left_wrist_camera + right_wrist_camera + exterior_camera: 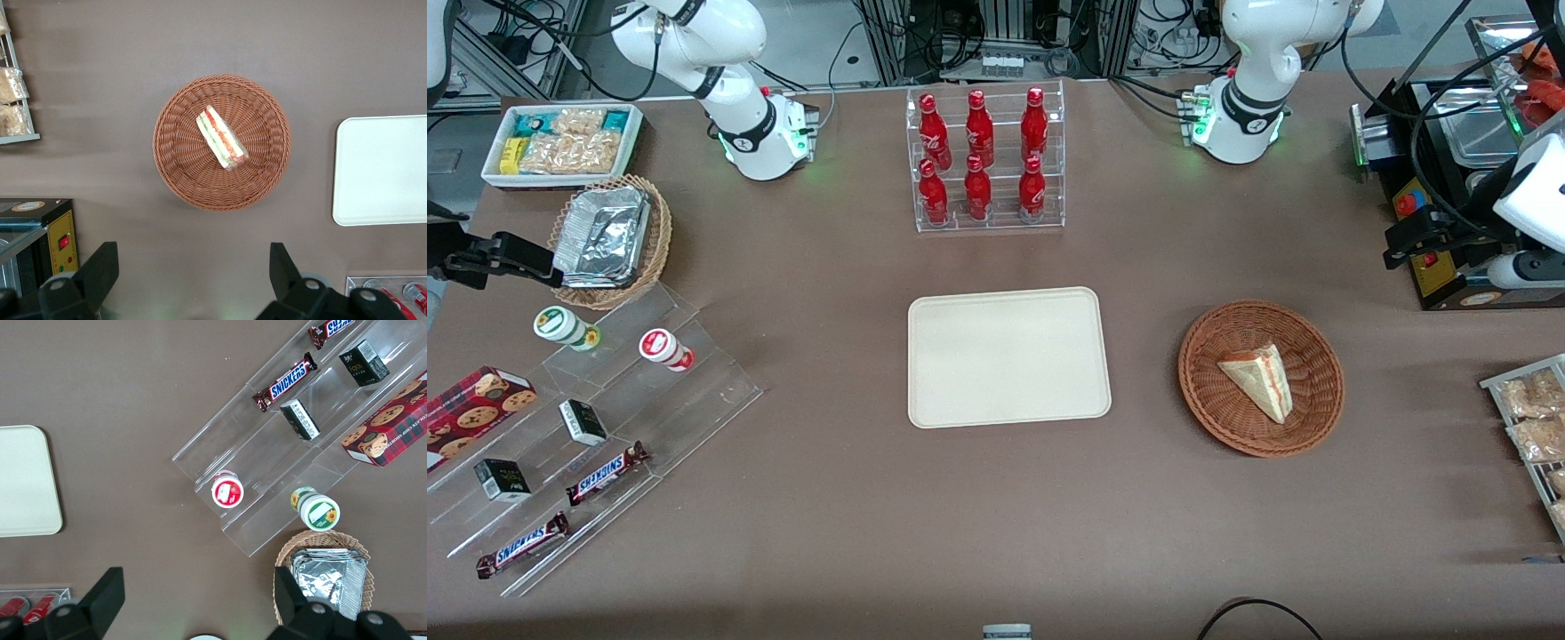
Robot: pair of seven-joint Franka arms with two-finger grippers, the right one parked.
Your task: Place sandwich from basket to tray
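I am working in a robot lab dressed as a snack shop: cable racks at the frame's top, bottle rack upper centre, my gripper high over the table.

The front view looks down over the whole table; the left wrist view faces straight down, sharing the basket and tray.

On the tabletop I count one sandwich, one reddish-brown basket and one cream tray, with one of my two end effectors held high above the basket, fingers spread wide. One clear rack holds six red bottles. The stepped clear stand carries two Snickers bars, two small dark boxes and two capped cups, and one tan basket holds one foil container.
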